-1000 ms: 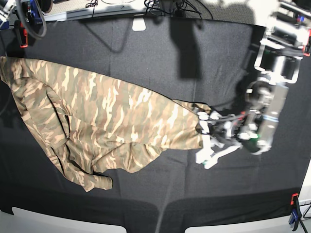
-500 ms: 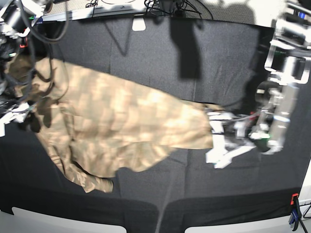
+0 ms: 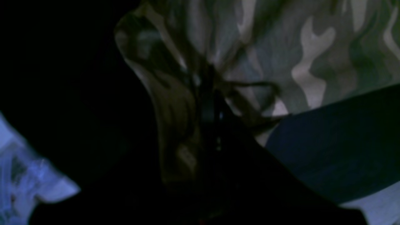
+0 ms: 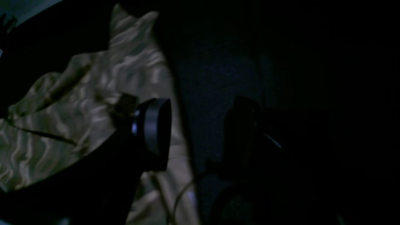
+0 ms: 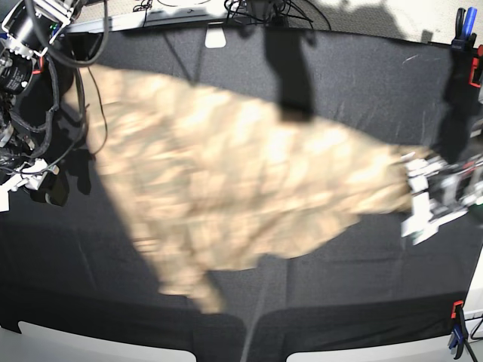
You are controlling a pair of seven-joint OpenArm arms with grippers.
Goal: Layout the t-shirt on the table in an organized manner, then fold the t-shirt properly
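Note:
The camouflage t-shirt (image 5: 226,173) stretches across the black table (image 5: 355,68), blurred by motion, with one corner drawn out to the far right. That corner is bunched between the dark fingers of my left gripper (image 5: 413,185), which is shut on it; the left wrist view shows the pinched fabric (image 3: 175,93) up close at the gripper (image 3: 212,115). My right gripper (image 5: 44,185) hangs at the table's left edge beside the shirt. In the right wrist view the right gripper (image 4: 197,134) stands open with nothing between its fingers (image 4: 153,131), the t-shirt (image 4: 93,93) lying just beside them.
A small white object (image 5: 216,36) lies at the table's far edge. Red and blue clamps (image 5: 474,68) hold the cloth at the right, another clamp (image 5: 456,332) at the near right corner. Cables trail from the arm at upper left (image 5: 68,45).
My left gripper has moved right, dragging the held corner and pulling the whole t-shirt rightward and taut. The right arm has come into view at the left edge.

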